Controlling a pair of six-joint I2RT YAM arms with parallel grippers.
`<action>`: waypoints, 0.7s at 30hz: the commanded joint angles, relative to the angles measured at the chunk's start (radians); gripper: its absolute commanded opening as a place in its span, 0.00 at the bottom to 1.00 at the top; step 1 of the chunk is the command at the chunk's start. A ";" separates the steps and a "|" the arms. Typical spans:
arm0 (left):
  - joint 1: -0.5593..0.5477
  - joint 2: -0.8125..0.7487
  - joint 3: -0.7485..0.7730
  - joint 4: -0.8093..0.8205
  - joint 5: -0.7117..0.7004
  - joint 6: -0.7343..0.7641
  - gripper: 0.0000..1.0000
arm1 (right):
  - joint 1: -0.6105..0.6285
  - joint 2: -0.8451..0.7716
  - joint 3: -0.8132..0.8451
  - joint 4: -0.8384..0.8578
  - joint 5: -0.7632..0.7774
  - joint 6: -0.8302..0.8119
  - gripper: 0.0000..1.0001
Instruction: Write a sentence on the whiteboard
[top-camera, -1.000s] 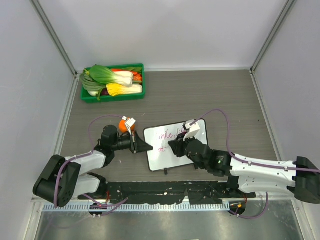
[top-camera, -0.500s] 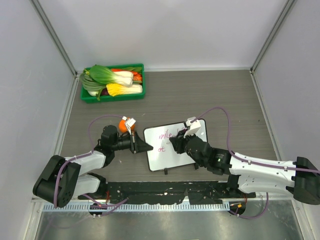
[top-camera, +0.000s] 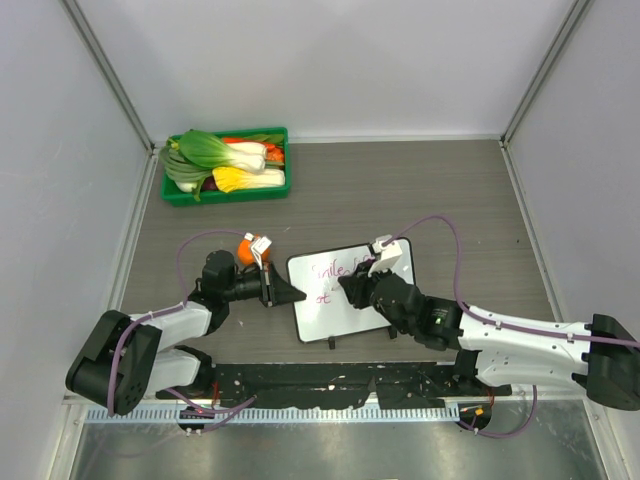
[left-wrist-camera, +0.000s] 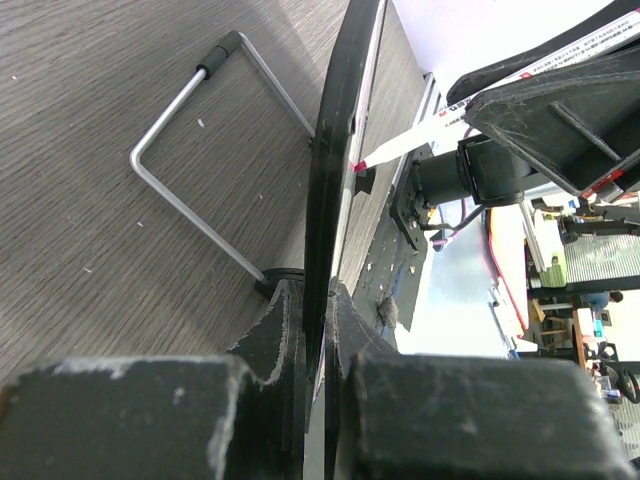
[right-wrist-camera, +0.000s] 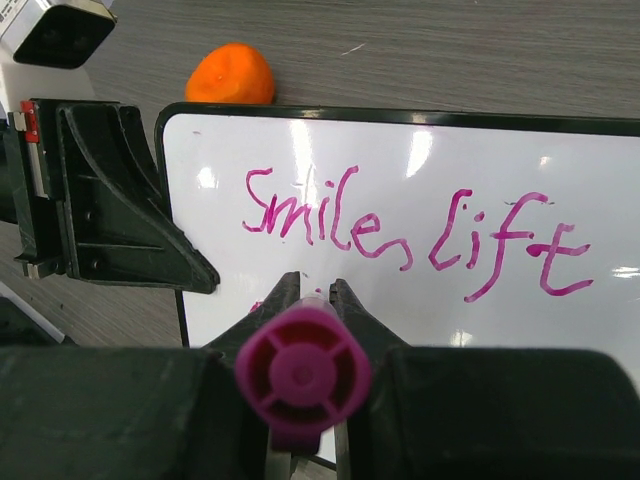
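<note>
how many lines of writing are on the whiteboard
2. The top line crosses the upper whiteboard; a short second line starts below it at the left, mostly hidden by the marker in the right wrist view.

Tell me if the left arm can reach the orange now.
Probably not: the left gripper is clamped on the whiteboard. The orange lies close by, but taking it means letting go.

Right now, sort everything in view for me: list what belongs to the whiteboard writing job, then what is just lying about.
Job in hand: whiteboard, gripped at its edge by the left claw; pink sentence on it; marker, held in the right claw.
Lying about: orange beside the board; green tray at the far left corner; vegetables in it.
</note>
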 joint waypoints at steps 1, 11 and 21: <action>0.005 0.008 -0.002 -0.060 -0.121 0.083 0.00 | -0.004 -0.015 -0.019 -0.008 0.011 0.021 0.01; 0.005 0.005 -0.002 -0.063 -0.121 0.084 0.00 | -0.004 -0.027 -0.042 -0.023 -0.022 0.038 0.01; 0.005 0.005 -0.004 -0.058 -0.122 0.083 0.00 | -0.004 -0.035 -0.050 -0.054 -0.051 0.053 0.01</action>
